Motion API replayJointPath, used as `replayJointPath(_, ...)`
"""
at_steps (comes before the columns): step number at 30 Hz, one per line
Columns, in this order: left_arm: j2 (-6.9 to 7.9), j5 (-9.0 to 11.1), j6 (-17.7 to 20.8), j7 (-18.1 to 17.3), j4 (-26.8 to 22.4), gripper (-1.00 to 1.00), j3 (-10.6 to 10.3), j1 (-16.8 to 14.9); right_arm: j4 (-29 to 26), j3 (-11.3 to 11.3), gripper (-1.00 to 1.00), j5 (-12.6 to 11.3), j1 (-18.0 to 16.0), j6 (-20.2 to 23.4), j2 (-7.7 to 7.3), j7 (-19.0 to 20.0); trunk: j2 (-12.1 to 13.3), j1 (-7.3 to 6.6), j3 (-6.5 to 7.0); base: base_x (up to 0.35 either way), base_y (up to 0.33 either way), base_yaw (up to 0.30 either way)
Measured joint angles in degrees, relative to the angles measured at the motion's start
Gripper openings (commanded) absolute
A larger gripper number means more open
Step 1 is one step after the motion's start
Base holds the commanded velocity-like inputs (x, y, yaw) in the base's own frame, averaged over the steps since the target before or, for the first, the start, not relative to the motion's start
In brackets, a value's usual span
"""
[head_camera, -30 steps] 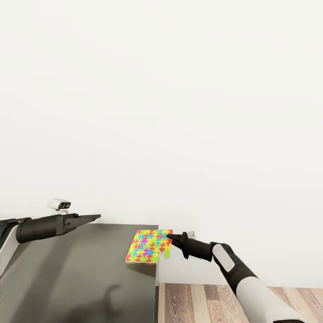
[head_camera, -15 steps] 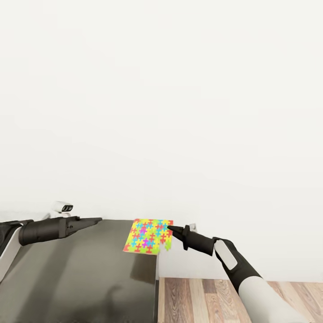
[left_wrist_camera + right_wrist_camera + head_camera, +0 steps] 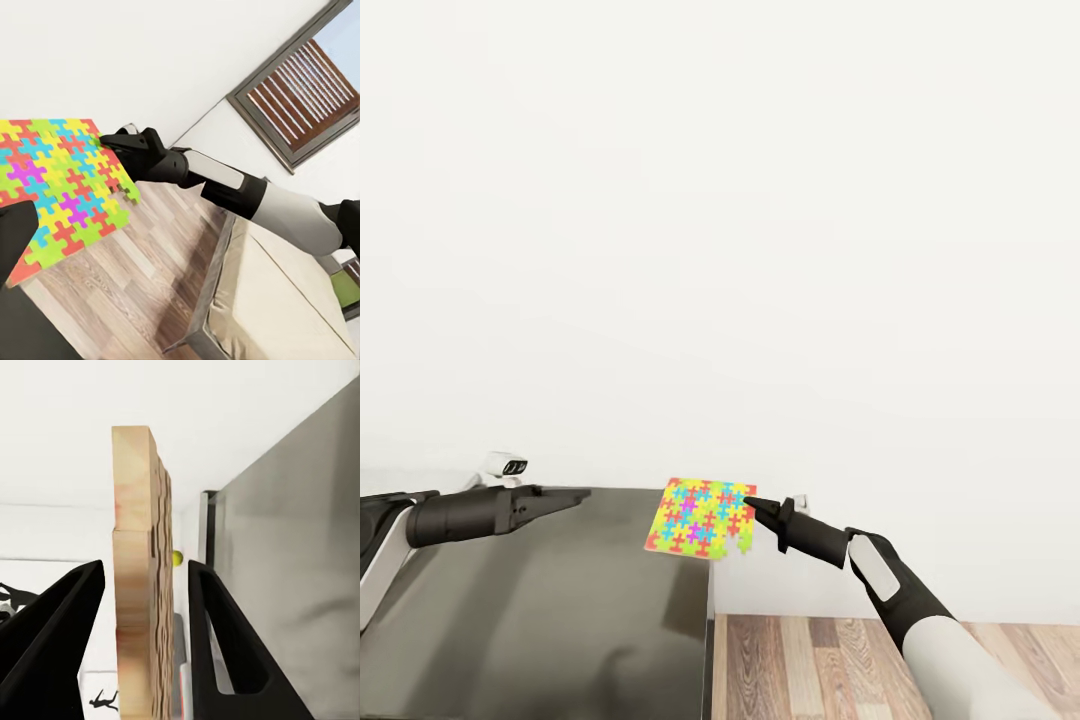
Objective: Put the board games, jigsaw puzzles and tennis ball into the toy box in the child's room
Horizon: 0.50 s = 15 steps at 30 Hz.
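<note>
In the head view, the left gripper (image 3: 575, 494) sits at 8 o'clock over the dark worktop (image 3: 540, 610), pointing right; its jaws are wide open, holding nothing. At 6 o'clock, the jigsaw puzzle (image 3: 703, 517) is lifted above the worktop's right corner, tilted. The right gripper (image 3: 752, 506) at 5 o'clock grips the puzzle's right edge. In the right wrist view, both fingers (image 3: 217, 637) flank the puzzle's wooden edge (image 3: 139, 577), with a gap visible each side. A tennis ball (image 3: 177, 558) lies beyond.
</note>
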Motion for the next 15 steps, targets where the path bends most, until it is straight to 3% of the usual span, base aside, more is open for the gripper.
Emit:
replayJointPath(6, 0.08, 0.0, 0.0, 0.0, 0.0, 1.00, 0.0, 0.0, -0.1, 0.0, -1.00, 0.0, 0.0, 0.0, -0.38, 0.1, 2.4, -1.30, 1.08, -0.093, 0.000, 0.000)
replayJointPath(12, 0.04, 0.0, 0.0, 0.0, 0.0, 1.00, -0.1, 0.0, -0.9, 0.0, -1.00, 0.2, 0.0, -0.2, -3.75, 0.1, 4.8, -2.63, 2.16, -0.119, 0.000, 0.000)
replayJointPath(15, 0.00, 0.0, 0.0, 0.0, 0.0, 1.00, -0.1, 0.0, -0.9, 0.0, -1.00, 0.0, 0.0, -0.8, -4.74, 0.2, 6.0, -3.30, 2.70, -0.013, 0.000, 0.000)
